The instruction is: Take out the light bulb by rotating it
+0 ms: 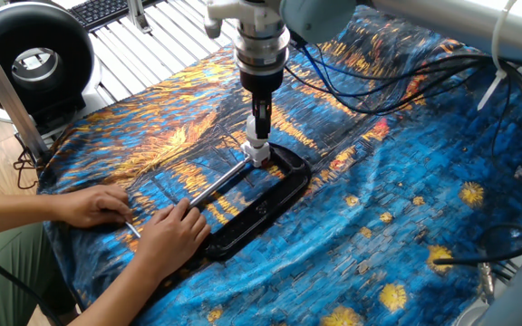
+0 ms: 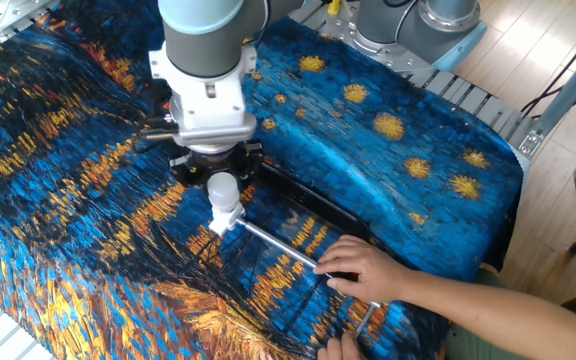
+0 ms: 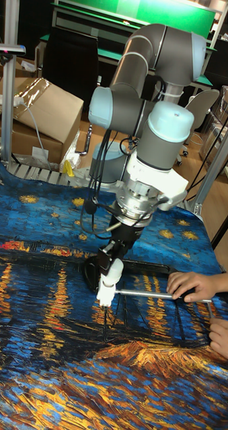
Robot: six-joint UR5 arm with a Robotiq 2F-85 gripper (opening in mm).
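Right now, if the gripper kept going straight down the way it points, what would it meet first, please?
The bulb: the gripper points straight down with its jaws at the globe. Below the bulb is the white socket, then the cloth.
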